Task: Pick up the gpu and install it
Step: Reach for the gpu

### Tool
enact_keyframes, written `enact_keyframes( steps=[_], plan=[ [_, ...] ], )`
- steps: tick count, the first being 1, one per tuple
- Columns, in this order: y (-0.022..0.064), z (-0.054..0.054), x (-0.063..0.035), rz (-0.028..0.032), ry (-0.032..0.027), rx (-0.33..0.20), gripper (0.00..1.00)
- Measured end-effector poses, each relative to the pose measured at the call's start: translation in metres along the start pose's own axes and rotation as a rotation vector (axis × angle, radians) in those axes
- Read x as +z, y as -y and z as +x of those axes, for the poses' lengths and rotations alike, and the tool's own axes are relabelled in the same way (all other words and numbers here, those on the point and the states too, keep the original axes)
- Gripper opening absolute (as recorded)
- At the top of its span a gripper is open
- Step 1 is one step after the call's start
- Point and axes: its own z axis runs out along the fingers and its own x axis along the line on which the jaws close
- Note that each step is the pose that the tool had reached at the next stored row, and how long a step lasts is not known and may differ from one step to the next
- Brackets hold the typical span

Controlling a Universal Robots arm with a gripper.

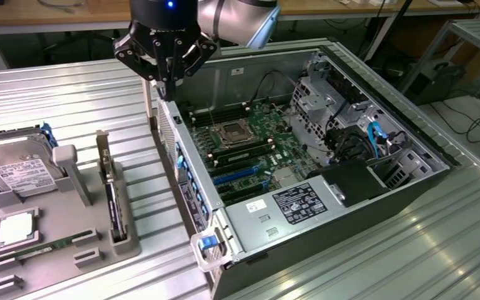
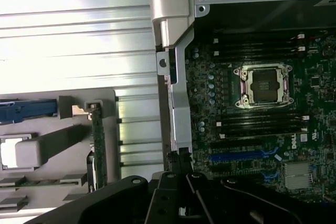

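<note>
My black gripper (image 1: 167, 92) hangs closed and empty, upper centre. The thin black gpu card (image 1: 115, 200) stands on edge in the grey holder (image 1: 132, 247), lower left; I would approach squarely above it.

Cool, even light falls from overhead in the exterior view. The ribbed metal table (image 1: 65, 106) gleams with pale streaks, brightest toward the exterior view's left side. Inside the open computer case (image 1: 261, 215) the light drops: the motherboard (image 1: 249, 140) lies in the shade of the case walls. 1 small blue light (image 1: 170, 5) glows on the arm above the gripper (image 1: 167, 87), which reads as a dark silhouette. In the wrist view, glare washes much of the table to near white, flattening its ribs. The case interior is dim by contrast, and the gripper's body is an almost featureless black mass.
</note>
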Motion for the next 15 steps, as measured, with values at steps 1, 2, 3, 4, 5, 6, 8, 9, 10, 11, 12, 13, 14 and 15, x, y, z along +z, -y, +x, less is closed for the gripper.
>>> enact_keyframes(
  steps=[1,2,3,4,5,6,8,9,10,11,12,13,14,15],
  plan=[
    [0.0001,0.0003,0.0,0.0,0.0,0.0,0.11],
    [0.0001,0.0006,0.0,0.0,0.0,0.0,0.11],
    [0.0003,0.001,0.0,0.0,0.0,0.0,0.11],
    [0.0004,0.0013,0.0,-0.0001,0.0,0.0,0.11],
    [0.0006,0.0016,0.0,0.0,0.0,0.0,0.11],
    [0.0006,0.0019,-0.0001,0.0,0.0,0.0,0.11],
    [0.0009,0.0027,-0.0001,0.0,0.0,0.0,0.11],
    [0.001,0.0031,-0.0001,0.0,0.0,0.0,0.11],
    [0.0011,0.0035,-0.0002,0.0,0.0,0.0,0.11],
    [0.0013,0.0039,-0.0001,0.0,0.0,0.0,0.11],
    [0.0014,0.0042,-0.0002,0.0,0.0,0.0,0.11],
    [0.0016,0.0045,-0.0002,0.0,0.0,0.0,0.11],
    [0.0017,0.0049,-0.0002,0.0,0.0,0.0,0.11],
    [0.0018,0.0053,-0.0002,-0.0001,0.0,0.0,0.11]
  ],
)
